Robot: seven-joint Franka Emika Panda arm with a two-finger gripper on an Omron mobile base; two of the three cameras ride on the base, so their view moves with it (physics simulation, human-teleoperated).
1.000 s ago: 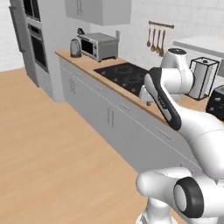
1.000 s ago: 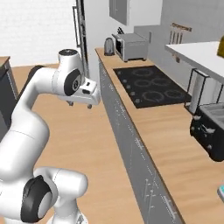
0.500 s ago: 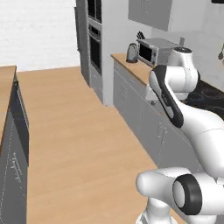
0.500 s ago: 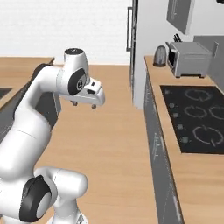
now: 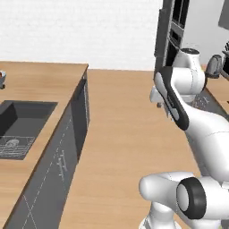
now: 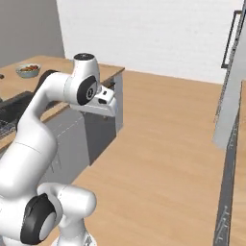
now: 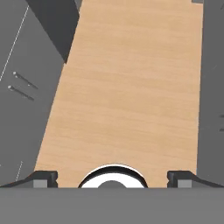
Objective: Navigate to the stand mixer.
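Observation:
The stand mixer is out of view. My gripper [image 7: 112, 178] hangs over the bare wooden floor [image 7: 127, 87], its two dark fingertips [image 7: 44, 176] far apart with nothing between them, so it is open. In the left base view the hand [image 5: 156, 95] is held out in front of the arm, above the aisle. From the right base camera the same hand [image 6: 104, 103] sits at about counter height, beside the end of the island.
An island counter [image 5: 40, 89] with a dark sink [image 5: 22, 129] and grey cabinet fronts [image 5: 62, 161] runs along the left. A bowl of food [image 6: 28, 70] stands on it. Tall dark oven cabinets [image 5: 172, 31] and a kettle [image 5: 214, 67] are at the right. A wide wooden aisle [image 6: 163, 144] lies between.
The whole picture has swung as the base turned: the stove counter and toaster oven slid off to the right, and the island with its sink came into view on the left. The arm's pose is unchanged.

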